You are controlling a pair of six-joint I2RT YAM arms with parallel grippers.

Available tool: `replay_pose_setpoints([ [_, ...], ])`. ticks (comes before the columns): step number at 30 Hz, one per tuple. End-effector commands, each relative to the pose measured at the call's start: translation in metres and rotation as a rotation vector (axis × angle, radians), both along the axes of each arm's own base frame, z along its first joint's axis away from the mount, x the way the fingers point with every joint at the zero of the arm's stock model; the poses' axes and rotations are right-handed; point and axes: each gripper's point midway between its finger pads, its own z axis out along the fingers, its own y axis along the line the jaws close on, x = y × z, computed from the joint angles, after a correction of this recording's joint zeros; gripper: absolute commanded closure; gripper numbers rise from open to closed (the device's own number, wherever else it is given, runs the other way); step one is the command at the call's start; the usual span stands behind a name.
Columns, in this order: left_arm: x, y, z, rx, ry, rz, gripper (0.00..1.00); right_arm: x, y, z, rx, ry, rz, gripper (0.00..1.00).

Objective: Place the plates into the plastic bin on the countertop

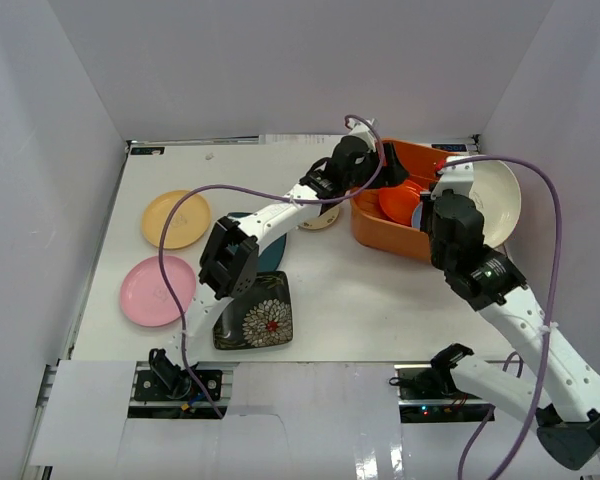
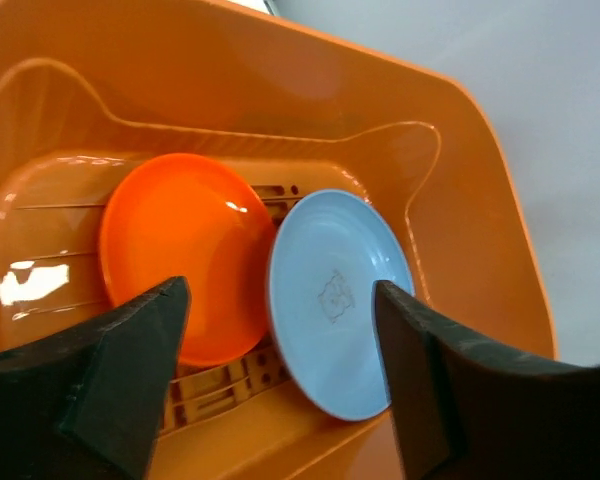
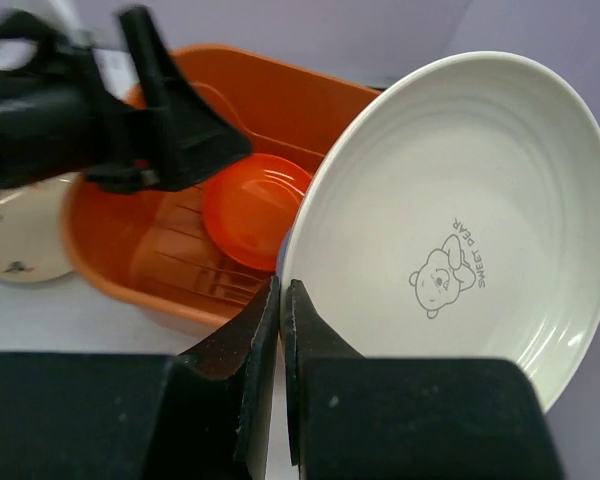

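Slotted plastic bin (image 2: 460,130) holds two round plates: orange-red plate (image 2: 180,250), blue plate (image 2: 335,290). Left fingers (image 2: 130,370) are spread above it; right fingers (image 3: 250,370) pinch one ribbed cream plate (image 3: 460,200).

"SWEET DEAR" printed on cream plate (image 3: 460,200)

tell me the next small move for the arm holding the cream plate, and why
Probably carry the cream plate left over the plastic bin and lower it beside the orange-red plate. The right jaws are shut on its rim, and it hangs at the bin's right end, not yet inside. The left jaws stand open above the bin, so they may need to clear first.
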Motion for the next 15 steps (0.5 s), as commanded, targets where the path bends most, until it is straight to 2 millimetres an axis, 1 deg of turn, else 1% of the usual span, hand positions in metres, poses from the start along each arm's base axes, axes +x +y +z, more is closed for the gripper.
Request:
replay_pose_setpoints([
  [1, -0.021, 0.054, 0.181, -0.135, -0.286, 0.058, 0.10, 0.027, -0.001, 0.002, 0.050, -0.038, 0.021, 0.92],
  [2, -0.013, 0.073, 0.174, -0.086, -0.291, 0.146, 0.07, 0.032, -0.002, 0.007, 0.062, -0.059, 0.012, 0.92],
  [3, -0.012, 0.092, 0.183, -0.057, -0.330, 0.192, 0.05, 0.039, -0.003, 0.005, 0.069, -0.058, 0.016, 0.92],
  [4, -0.024, 0.120, 0.219, -0.082, -0.378, 0.241, 0.02, 0.044, -0.001, 0.005, 0.076, -0.060, 0.032, 0.92],
  [5, -0.022, 0.138, 0.197, -0.027, -0.352, 0.289, 0.02, 0.052, 0.001, 0.009, 0.096, -0.076, 0.048, 0.92],
  [6, -0.020, 0.159, 0.199, -0.012, -0.359, 0.324, 0.02, 0.063, 0.004, 0.001, 0.098, -0.056, 0.074, 0.92],
  [7, -0.034, 0.185, 0.225, -0.041, -0.386, 0.351, 0.02, 0.070, 0.006, -0.004, 0.098, -0.044, 0.083, 0.92],
  [8, -0.038, 0.200, 0.222, -0.028, -0.380, 0.367, 0.02, 0.077, 0.006, -0.008, 0.096, -0.038, 0.092, 0.92],
  [9, -0.035, 0.219, 0.188, 0.042, -0.329, 0.395, 0.02, 0.091, 0.011, -0.023, 0.092, -0.001, 0.112, 0.92],
  [10, -0.048, 0.243, 0.203, 0.030, -0.342, 0.422, 0.02, 0.097, 0.014, -0.033, 0.087, 0.027, 0.120, 0.92],
  [11, -0.055, 0.255, 0.193, 0.050, -0.325, 0.433, 0.02, 0.103, 0.016, -0.042, 0.085, 0.050, 0.126, 0.92],
  [12, -0.056, 0.276, 0.151, 0.127, -0.260, 0.457, 0.02, 0.113, 0.019, -0.064, 0.070, 0.108, 0.129, 0.92],
  [13, -0.062, 0.290, 0.139, 0.151, -0.239, 0.475, 0.02, 0.117, 0.020, -0.075, 0.062, 0.135, 0.126, 0.92],
  [14, -0.075, 0.313, 0.140, 0.156, -0.234, 0.503, 0.02, 0.122, 0.021, -0.093, 0.050, 0.179, 0.123, 0.92],
  [15, -0.082, 0.327, 0.102, 0.218, -0.178, 0.516, 0.02, 0.124, 0.023, -0.099, 0.049, 0.197, 0.132, 0.92],
])
